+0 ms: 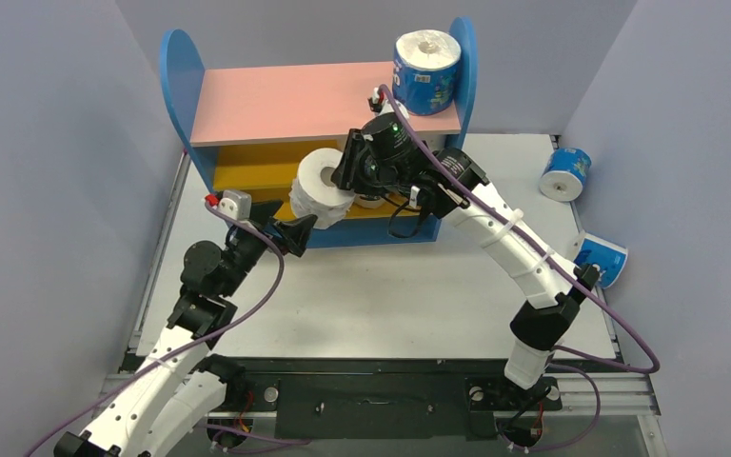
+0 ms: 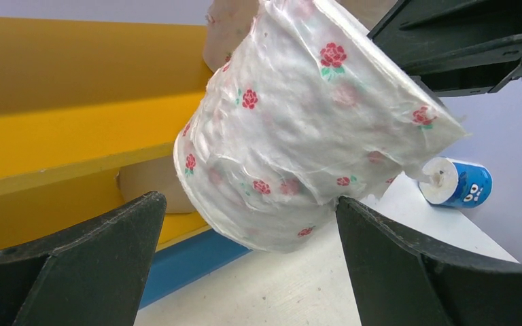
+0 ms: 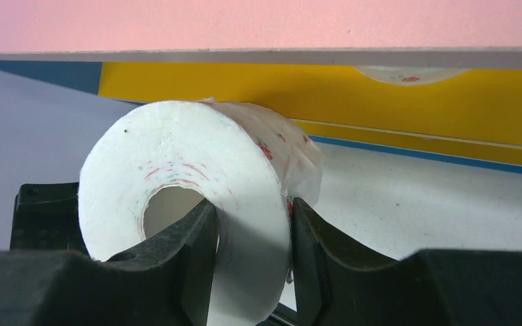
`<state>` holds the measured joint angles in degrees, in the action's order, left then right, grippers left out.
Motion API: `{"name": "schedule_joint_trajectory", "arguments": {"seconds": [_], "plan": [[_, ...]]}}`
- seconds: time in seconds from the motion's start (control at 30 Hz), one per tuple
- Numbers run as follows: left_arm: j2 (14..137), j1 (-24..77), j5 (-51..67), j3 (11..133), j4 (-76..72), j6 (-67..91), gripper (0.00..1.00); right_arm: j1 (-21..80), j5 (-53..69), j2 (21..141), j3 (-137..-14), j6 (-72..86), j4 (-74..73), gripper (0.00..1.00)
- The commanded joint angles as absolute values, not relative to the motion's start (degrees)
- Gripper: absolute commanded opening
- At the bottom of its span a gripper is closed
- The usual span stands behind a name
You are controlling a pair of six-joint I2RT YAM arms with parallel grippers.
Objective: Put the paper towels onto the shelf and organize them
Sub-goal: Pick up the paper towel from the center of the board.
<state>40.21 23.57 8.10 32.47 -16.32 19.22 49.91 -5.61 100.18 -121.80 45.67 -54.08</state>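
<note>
My right gripper (image 1: 341,181) is shut on a white paper towel roll with small red flowers (image 1: 320,188), one finger inside the hollow core and the other against the outer wrap (image 3: 255,224). It holds the roll in the air in front of the shelf (image 1: 286,100), level with the yellow boards (image 3: 380,102). My left gripper (image 1: 297,231) stands open just below that roll (image 2: 299,122), its fingers (image 2: 380,258) wide apart and nothing between them. A blue-and-white roll (image 1: 426,71) stands on the pink top board at the right end.
Two more blue-and-white rolls lie on the table at the right, one far (image 1: 565,173) and one nearer (image 1: 602,259). A white roll's edge (image 3: 408,73) shows under the pink board. A tan shape (image 2: 146,182) sits low in the shelf. Grey walls close in both sides.
</note>
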Motion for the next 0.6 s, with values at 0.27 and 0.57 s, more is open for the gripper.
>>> {"name": "schedule_joint_trajectory", "arguments": {"seconds": [0.27,0.57], "plan": [[45.9,25.4,4.1,36.7,-25.4,17.9,0.96,49.1,-6.8,102.3,-129.5,46.3,-49.5,0.21],[48.2,26.6,3.0,36.7,-27.0,18.0,0.96,48.6,-5.5,104.2,-129.0,46.4,-49.5,0.27]]}}
